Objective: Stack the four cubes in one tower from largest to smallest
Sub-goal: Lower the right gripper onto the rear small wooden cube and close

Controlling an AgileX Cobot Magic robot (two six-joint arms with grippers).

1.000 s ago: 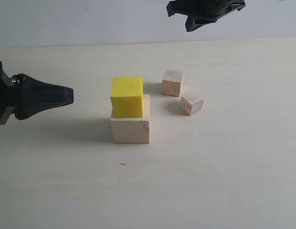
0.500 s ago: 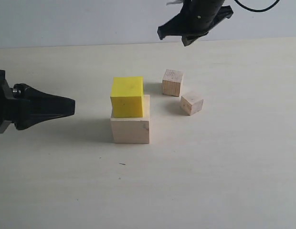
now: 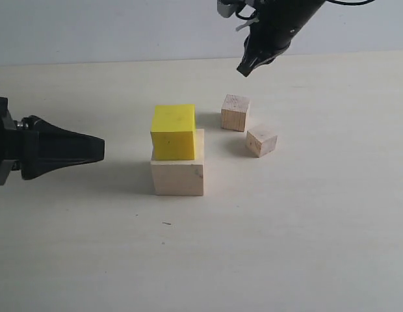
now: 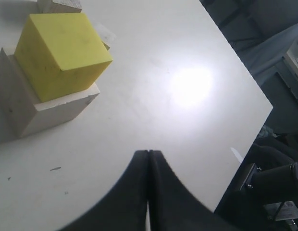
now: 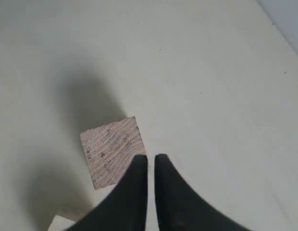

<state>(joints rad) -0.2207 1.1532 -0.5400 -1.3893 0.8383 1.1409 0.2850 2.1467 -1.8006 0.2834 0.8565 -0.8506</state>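
Observation:
The bright yellow cube (image 3: 173, 132) rests on the pale whitish largest cube (image 3: 177, 177), set toward its left side, as a two-high tower. Two tan wooden cubes lie apart to its right, the bigger one (image 3: 235, 112) behind the smaller one (image 3: 261, 141). My left gripper (image 3: 101, 148) hovers left of the tower, shut and empty. The left wrist view shows the yellow cube (image 4: 62, 53), the pale cube (image 4: 43, 108) and the shut tips (image 4: 148, 152). My right gripper (image 3: 244, 69) hangs above and behind the bigger tan cube (image 5: 110, 147), jaws (image 5: 151, 158) a narrow slit apart, holding nothing.
All cubes stand on a pale tabletop (image 3: 286, 227). Its far edge meets a grey wall (image 3: 123, 32). In the left wrist view the table's edge (image 4: 245, 144) drops off to dark equipment beyond.
My right gripper has swung down and pointed toward the bigger tan cube, its jaws parting slightly. The left gripper has crept a little rightward. No cube has moved.

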